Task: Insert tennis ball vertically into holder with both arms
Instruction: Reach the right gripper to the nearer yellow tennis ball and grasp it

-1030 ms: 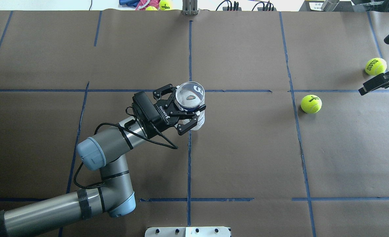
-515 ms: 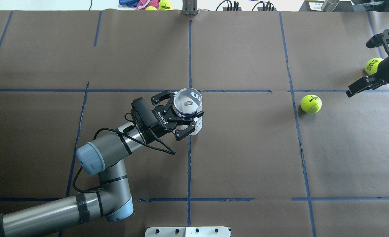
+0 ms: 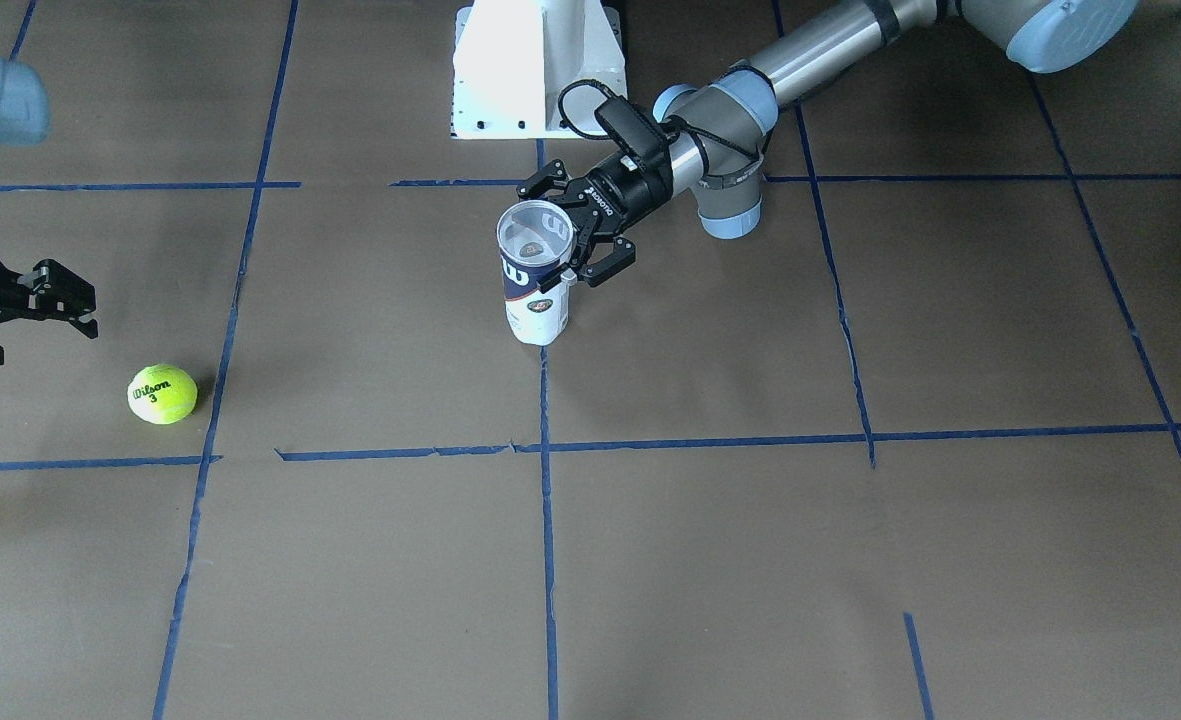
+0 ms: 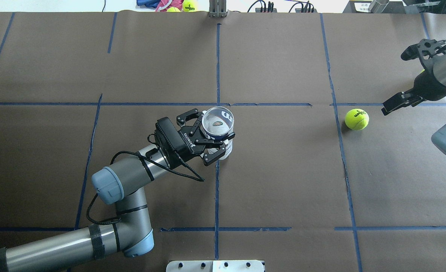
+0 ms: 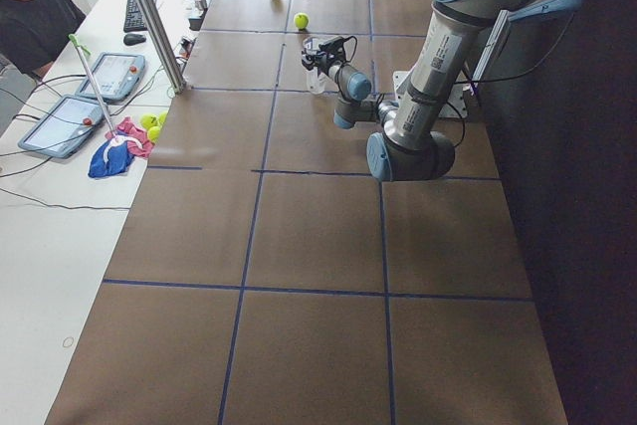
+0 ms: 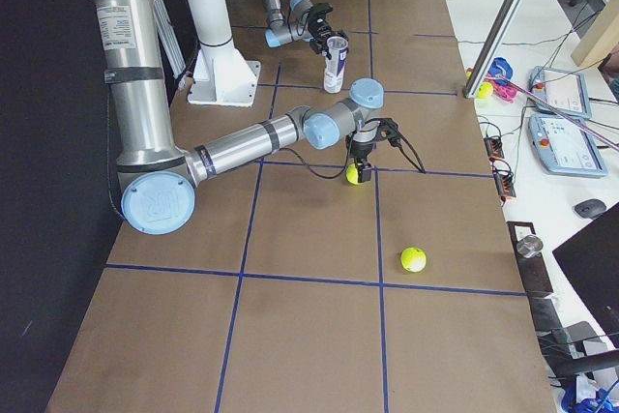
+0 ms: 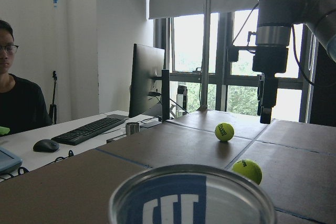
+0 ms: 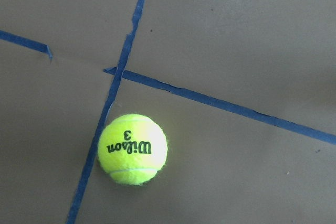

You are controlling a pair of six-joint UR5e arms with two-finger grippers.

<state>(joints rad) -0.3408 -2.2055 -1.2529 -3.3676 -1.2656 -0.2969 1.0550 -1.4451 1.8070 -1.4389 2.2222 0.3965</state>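
The clear holder with its white and navy label stands upright near the table's middle, open end up, and also shows in the front view. My left gripper is shut on its upper part from the side. The Wilson 3 tennis ball lies on the brown paper at the right. It also shows in the right wrist view. My right gripper is open and empty, pointing down, above the table just beyond the ball. From the left wrist view the holder's rim fills the bottom.
A second tennis ball lies further right, almost hidden under my right arm in the overhead view. The white pedestal base stands at the robot's side. More balls lie beyond the far edge. An operator sits at a side desk.
My right arm has come in from the right edge toward the Wilson ball and now covers the second ball. My left gripper and the holder have shifted only slightly.
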